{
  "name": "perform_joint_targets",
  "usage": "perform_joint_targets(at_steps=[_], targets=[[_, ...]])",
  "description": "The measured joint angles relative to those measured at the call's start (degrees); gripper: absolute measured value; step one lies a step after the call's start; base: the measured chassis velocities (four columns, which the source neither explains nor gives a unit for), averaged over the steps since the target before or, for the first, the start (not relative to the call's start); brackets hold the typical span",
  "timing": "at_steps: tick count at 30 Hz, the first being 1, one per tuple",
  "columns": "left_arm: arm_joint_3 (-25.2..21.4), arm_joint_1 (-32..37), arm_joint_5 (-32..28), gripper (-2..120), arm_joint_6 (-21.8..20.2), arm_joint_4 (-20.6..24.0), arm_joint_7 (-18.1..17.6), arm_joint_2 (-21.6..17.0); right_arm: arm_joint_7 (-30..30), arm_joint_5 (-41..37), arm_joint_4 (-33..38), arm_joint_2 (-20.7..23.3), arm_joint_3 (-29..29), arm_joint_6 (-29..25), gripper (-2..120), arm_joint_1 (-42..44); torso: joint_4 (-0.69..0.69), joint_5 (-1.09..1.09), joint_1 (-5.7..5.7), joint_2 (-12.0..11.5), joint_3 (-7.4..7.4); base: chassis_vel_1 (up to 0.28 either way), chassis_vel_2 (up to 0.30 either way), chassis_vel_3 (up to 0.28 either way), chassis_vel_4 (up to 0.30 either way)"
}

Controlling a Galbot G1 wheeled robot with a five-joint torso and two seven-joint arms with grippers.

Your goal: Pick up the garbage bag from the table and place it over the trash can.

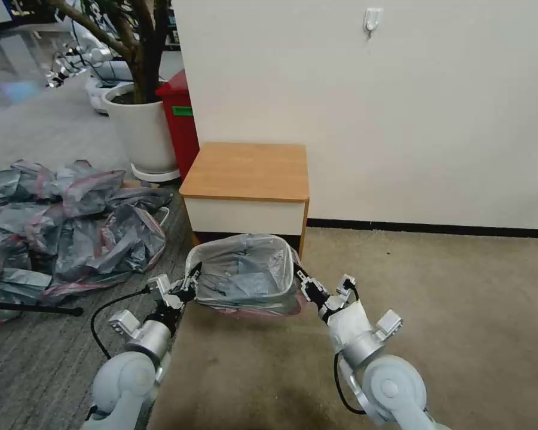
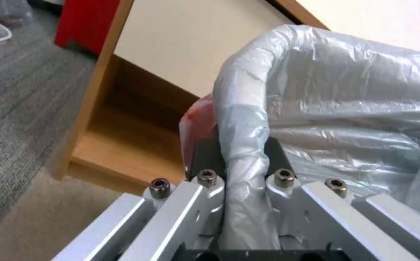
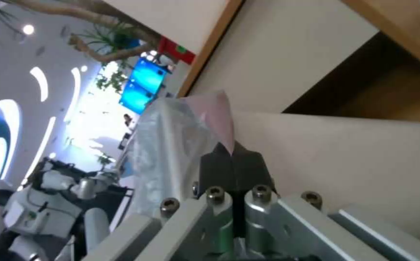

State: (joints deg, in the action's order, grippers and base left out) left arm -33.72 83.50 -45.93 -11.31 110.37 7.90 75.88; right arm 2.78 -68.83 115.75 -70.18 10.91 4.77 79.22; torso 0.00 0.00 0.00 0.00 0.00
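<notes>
garbage bag [image 1: 245, 272]: grey, pink-rimmed, lining trash can [image 3: 345, 152] | table [image 1: 248, 170]: just behind

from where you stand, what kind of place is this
Probably an indoor lobby or demo hall staged as a room corner. A wooden bedside table stands against a partition wall, a potted tree and a heap of spare bags sit beside it, and another robot stands in the hall beyond.

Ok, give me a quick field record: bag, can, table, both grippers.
garbage bag: stretched over the trash can's mouth, pink rim hanging outside
trash can: on the floor in front of the table, lined by the bag
table: top bare
left gripper: at the can's left rim, shut on the bag-covered rim
right gripper: at the can's right rim, shut on the bag edge
</notes>
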Motion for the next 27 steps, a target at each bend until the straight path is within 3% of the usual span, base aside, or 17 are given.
perform_joint_targets(at_steps=[27], targets=[[-0.7, 3.0, -0.8, 5, -1.5, 3.6, -0.1, 0.6, 2.6, 7.7, -8.3, -2.5, -0.9, -2.9, 0, -1.5, 0.00, 0.00, 0.00, 0.0, 0.00, 0.000, 0.000, 0.000, 0.000]])
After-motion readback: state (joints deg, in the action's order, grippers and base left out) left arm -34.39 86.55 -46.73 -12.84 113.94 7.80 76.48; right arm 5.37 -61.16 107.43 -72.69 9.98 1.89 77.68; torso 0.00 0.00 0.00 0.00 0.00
